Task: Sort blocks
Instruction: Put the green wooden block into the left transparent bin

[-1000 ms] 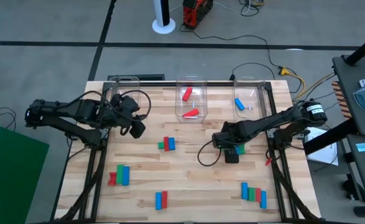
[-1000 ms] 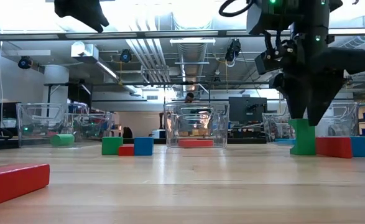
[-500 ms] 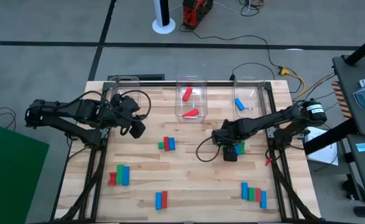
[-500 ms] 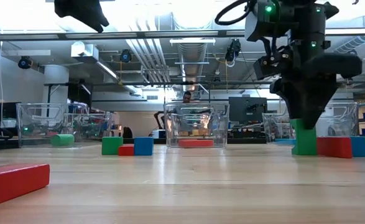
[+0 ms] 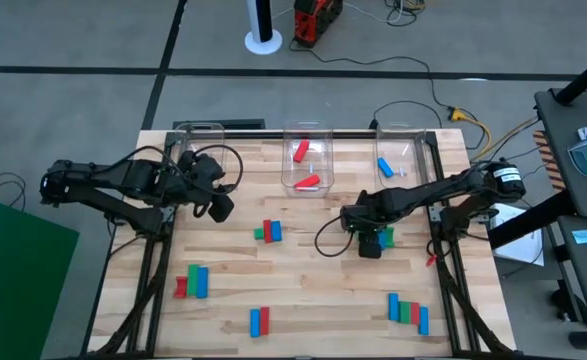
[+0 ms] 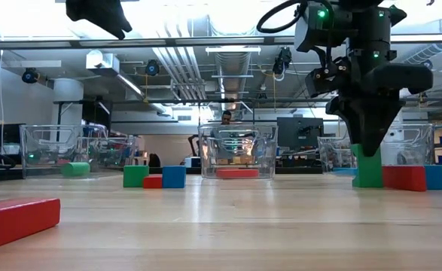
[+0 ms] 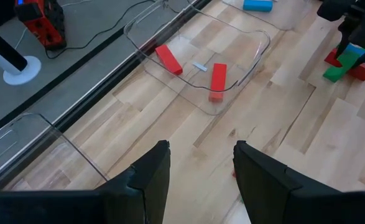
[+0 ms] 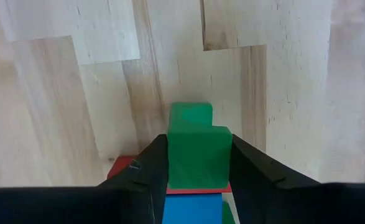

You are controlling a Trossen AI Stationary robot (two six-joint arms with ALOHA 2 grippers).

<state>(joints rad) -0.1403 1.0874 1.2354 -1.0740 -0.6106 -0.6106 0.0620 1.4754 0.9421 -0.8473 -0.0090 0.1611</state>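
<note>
Clearly the right gripper pinches a small solid green rectangular block, standing on end among red and blue bars its fingers partly hide on the wooden bench. Left gripper hovers parted, empty.

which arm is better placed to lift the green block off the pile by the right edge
The right. Its gripper already has a finger on each side of the green block. The left gripper hangs open near the left bin, far away.
</note>
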